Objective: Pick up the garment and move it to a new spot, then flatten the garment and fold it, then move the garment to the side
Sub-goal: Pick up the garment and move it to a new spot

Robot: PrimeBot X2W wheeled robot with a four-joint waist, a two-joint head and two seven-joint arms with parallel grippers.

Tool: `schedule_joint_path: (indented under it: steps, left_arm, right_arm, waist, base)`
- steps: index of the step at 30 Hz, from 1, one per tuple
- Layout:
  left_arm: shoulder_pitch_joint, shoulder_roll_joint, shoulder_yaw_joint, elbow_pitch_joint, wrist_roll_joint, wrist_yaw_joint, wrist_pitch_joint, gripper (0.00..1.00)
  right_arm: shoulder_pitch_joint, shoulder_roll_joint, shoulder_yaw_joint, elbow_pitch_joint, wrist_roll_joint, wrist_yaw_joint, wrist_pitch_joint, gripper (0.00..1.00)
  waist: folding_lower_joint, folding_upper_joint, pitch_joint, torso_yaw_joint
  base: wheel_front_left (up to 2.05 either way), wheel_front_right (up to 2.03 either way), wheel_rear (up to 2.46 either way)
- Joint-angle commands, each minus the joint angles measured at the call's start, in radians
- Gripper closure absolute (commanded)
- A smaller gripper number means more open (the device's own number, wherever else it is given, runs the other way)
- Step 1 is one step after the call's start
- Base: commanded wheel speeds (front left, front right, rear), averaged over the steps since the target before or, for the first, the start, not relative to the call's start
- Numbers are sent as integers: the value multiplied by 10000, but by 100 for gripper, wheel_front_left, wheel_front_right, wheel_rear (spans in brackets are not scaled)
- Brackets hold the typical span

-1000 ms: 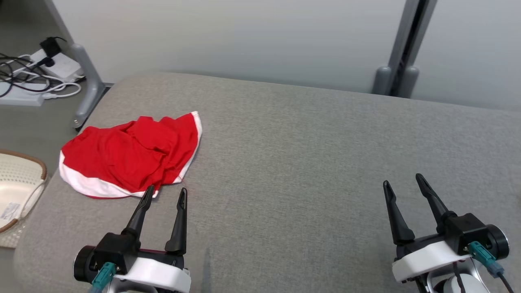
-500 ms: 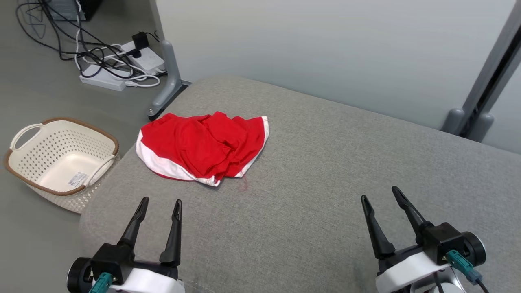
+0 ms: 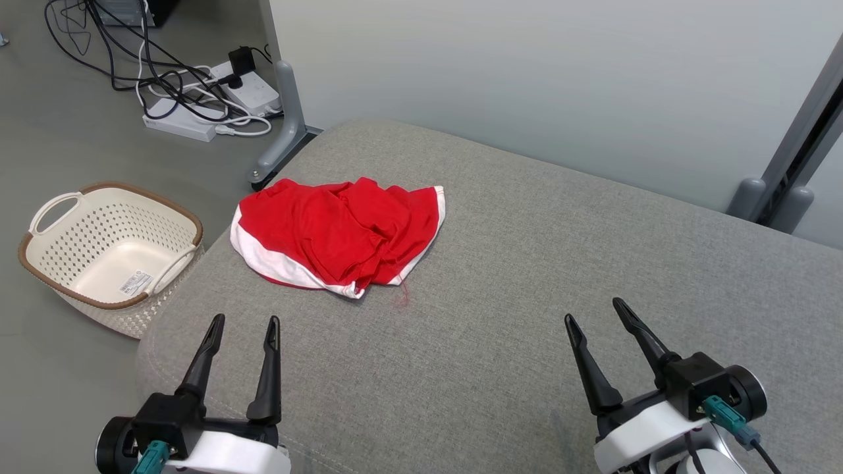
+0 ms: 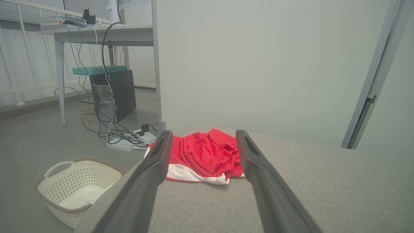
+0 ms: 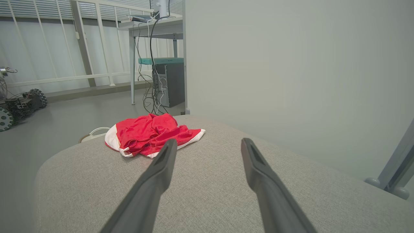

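Red garment (image 3: 339, 237) w/ white trim lies crumpled on the grey cushion (image 3: 527, 250), toward its far left corner, close to the left edge. Not flattened, not folded: cloth bunched in the middle, white band along near & right edges. L gripper (image 3: 245, 320) hovers over near left part of cushion, fingers apart w/ nothing btwn them, pointing toward garment but short of it, no contact. R gripper (image 3: 594, 311) is over near right part, fingers likewise spread & holding nothing, well apart from garment. On floor left of cushion sits a cream basket (image 3: 39, 224) w/ brown rim, holes in its walls, label on its bottom. Further back: power strip (image 3: 178, 125) & tangle of cables (image 3: 132, 59) beside a grey post (image 3: 283, 131). Pale wall (image 3: 527, 79) behind cushion.
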Motion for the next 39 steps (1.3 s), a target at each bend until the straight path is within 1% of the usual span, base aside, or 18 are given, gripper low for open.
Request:
schedule_joint_path:
  steps: [1,8,11,15,19,22,23,26,28,30,31,32,35,37,39]
  left_arm:
    - [28,33,46,-38,-23,68,-3,0]
    - [-68,34,85,38,-63,7,-3,0]
    - [-137,27,-64,701,-39,-137,-3,0]
    - [-930,37,-8,1374,-49,-304,-4,0]
    - [-2022,38,380,1879,-204,-528,-4,0]
    - [-2850,250,641,2502,-330,-760,-1,0]
    - [-2850,250,641,2502,-330,-760,-1,0]
    - [-4090,787,555,3355,-554,-935,-6,0]
    - [-4805,1000,553,3923,-899,-980,-3,0]
    - [-5447,1339,10,4541,-1269,-997,-3,0]
    - [-6186,1791,-630,5269,-1711,-979,13,0]
    - [-6538,2016,-971,5611,-1894,-981,44,0]
    - [-7435,2291,-1943,6588,-2698,-983,464,0]
    - [-7934,2544,-2423,7170,-3239,-983,818,0]
    - [-8302,2578,-2850,7614,-3854,-984,1312,0]
  right_arm:
    - [-76,-49,5,23,34,-3,-9,0]
    - [31,-47,-115,-12,-9,-3,-9,0]
    - [86,-55,-388,-62,-204,-3,-9,0]
    - [-40,-107,-670,-228,-575,-3,-9,0]
    - [-494,-315,-840,-515,-860,-3,-9,0]
    - [-898,-505,-786,-735,-1054,-3,-10,0]
    - [-898,-505,-786,-735,-1054,-3,-10,0]
    - [-1293,-643,-738,-950,-1196,-3,-9,0]
    - [-1537,-724,-677,-1077,-1294,-3,-9,0]
    - [-1773,-812,-562,-1160,-1424,-3,-9,0]
    - [-1972,-824,-463,-1245,-1500,-3,-9,0]
    - [-2070,-813,-392,-1279,-1546,-3,-9,0]
    - [-2240,-848,-325,-1261,-1662,-3,-9,0]
    - [-2354,-842,-312,-1245,-1681,-3,-9,0]
    - [-2437,-815,-323,-1254,-1708,-3,-9,0]
  waist:
    - [0,0,-10,-9]
    - [0,0,12,-6]
    - [0,0,181,17]
    - [0,0,746,37]
    - [0,0,1672,-271]
    - [0,0,2394,-589]
    - [0,0,2394,-589]
    - [0,0,3049,-878]
    - [0,0,3451,-1056]
    - [0,0,3820,-1246]
    - [0,0,4148,-1431]
    - [0,0,4313,-1539]
    - [0,0,4678,-1755]
    - [0,0,4876,-1901]
    - [0,0,5037,-2042]
  base:
    - [0,0,0]
    - [0,0,0]
    - [0,0,0]
    - [0,0,0]
    - [0,0,0]
    - [0,0,0]
    - [0,0,0]
    - [0,0,0]
    - [0,0,0]
    - [0,0,0]
    - [0,0,0]
    - [0,0,0]
    - [0,0,0]
    - [0,0,0]
    - [0,0,0]
